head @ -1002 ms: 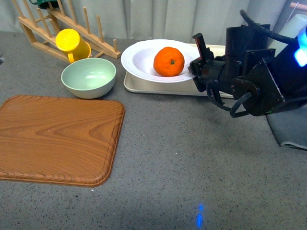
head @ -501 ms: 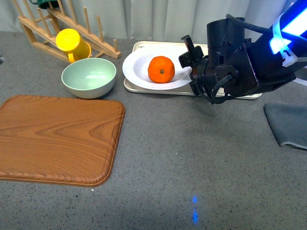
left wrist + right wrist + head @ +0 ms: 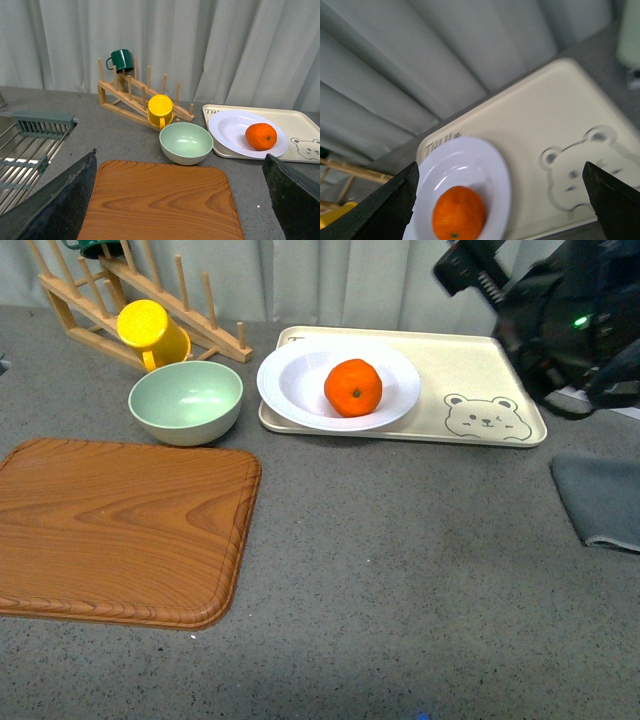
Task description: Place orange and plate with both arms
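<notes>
The orange (image 3: 352, 387) lies in the deep centre of the pale plate (image 3: 290, 380). The plate rests on the left part of the cream bear-printed tray (image 3: 480, 365). My right gripper (image 3: 502, 210) is open and empty, raised above and to the right of the tray, apart from the plate. The right wrist view shows the orange (image 3: 458, 212) and the plate (image 3: 485, 165) below it. My left gripper (image 3: 182, 200) is open and empty, held high over the near side of the wooden board. It is out of the front view.
A mint-green bowl (image 3: 185, 400) stands left of the plate. A yellow mug (image 3: 150, 330) leans on a wooden rack (image 3: 190, 295) behind it. A wooden cutting board (image 3: 120, 530) lies front left. A grey cloth (image 3: 600, 500) lies at the right edge.
My right gripper let go of the plate's rim and rose up and back to the right. The plate with the orange now rests on the tray.
</notes>
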You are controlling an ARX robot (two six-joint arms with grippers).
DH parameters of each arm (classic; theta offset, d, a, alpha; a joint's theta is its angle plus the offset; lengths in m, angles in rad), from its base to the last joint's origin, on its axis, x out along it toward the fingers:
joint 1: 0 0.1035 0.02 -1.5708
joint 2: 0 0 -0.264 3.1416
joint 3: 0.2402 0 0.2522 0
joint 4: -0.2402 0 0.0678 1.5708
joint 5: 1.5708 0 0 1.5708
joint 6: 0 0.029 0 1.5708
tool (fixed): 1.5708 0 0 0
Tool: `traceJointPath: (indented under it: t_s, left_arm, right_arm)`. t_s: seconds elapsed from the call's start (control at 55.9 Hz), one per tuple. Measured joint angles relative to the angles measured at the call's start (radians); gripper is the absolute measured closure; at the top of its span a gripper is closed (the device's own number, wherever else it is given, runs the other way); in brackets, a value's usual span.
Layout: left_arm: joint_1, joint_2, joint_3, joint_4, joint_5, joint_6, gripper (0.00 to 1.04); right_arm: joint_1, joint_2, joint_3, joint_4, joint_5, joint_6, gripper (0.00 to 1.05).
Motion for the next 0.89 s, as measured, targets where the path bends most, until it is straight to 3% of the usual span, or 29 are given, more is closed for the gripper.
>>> traceJointPath:
  t_s: [0.125,0.233,0.501,0.608,0.68,0.895]
  left_arm:
    - [0.0,0.0,0.0,0.0,0.0,0.0,0.06]
    - [0.0,0.0,0.0,0.0,0.0,0.0,0.06]
    - [0.0,0.0,0.0,0.0,0.0,0.0,0.06]
    - [0.0,0.0,0.0,0.0,0.0,0.0,0.06]
    - [0.0,0.0,0.0,0.0,0.0,0.0,0.06]
    - [0.0,0.0,0.0,0.0,0.0,0.0,0.06]
  right_arm:
    - [-0.026,-0.201,-0.234,0.084,0.058,-0.258,0.09]
    - [-0.065,-0.427,-0.466,0.068,0.073,-0.432,0.09]
    - [-0.107,-0.834,-0.723,-0.084,0.07,-0.538,0.09]
    - [-0.147,-0.846,-0.808,0.184,-0.127,-0.554,0.31]
    - [-0.204,-0.924,-0.832,0.158,-0.209,-0.56,0.48]
    - [-0.228,-1.095,-0.874,0.025,-0.214,-0.561,0.86]
